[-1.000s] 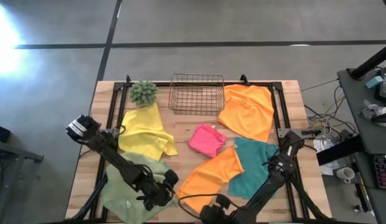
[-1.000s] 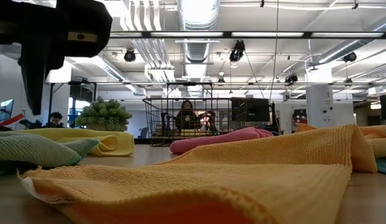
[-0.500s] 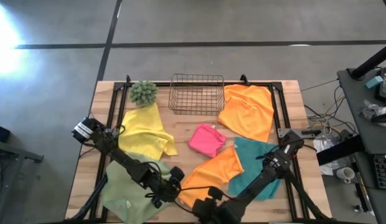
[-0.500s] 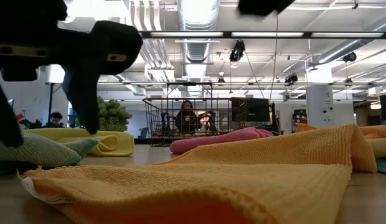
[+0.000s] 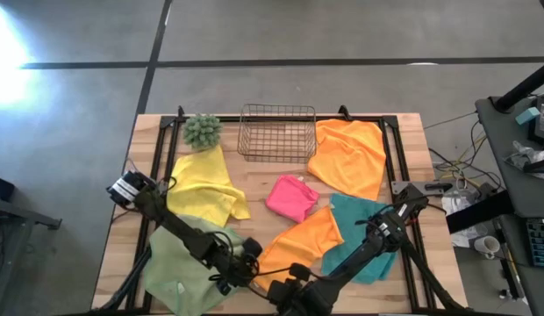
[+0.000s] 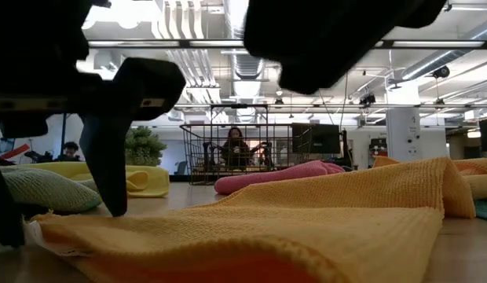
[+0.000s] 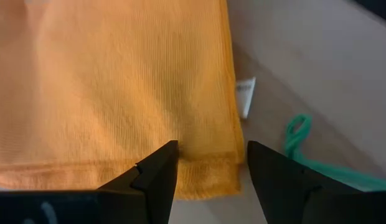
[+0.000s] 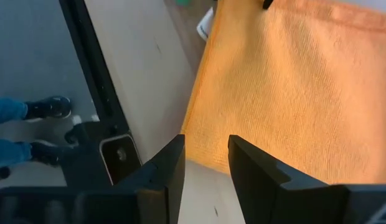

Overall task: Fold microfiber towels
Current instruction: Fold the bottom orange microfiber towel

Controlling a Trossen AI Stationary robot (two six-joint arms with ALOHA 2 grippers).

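Note:
An orange towel (image 5: 303, 241) lies flat at the table's near middle. My left gripper (image 5: 252, 263) is open, its fingers on either side of the towel's near-left corner (image 7: 233, 163), low by the table (image 6: 110, 169). My right gripper (image 5: 281, 288) is open above the towel's near edge (image 8: 202, 146), higher up (image 6: 330, 31). The sage towel (image 5: 180, 268), yellow towel (image 5: 206, 184), pink towel (image 5: 291, 197), teal towel (image 5: 360, 233) and second orange towel (image 5: 349, 156) lie on the table around it. My left gripper has its open fingers (image 6: 110, 181) down at the level of the orange towel's near-left corner, pointing down. Whether they touch the cloth or the table, I cannot tell.
A copper wire basket (image 5: 276, 132) and a spiky green plant (image 5: 202, 130) stand at the far edge. A white tag (image 7: 244, 96) sticks out from the orange towel's edge. The table's near edge and black frame (image 8: 96, 93) lie close to my right gripper; a person's shoes (image 8: 43, 109) show beyond.
My left gripper has gone toward the table's right edge, from over the sage towel to the orange towel's near-left corner, and down. My right gripper has come toward the table's left edge and down over the towel's near edge. The towels lie as before.

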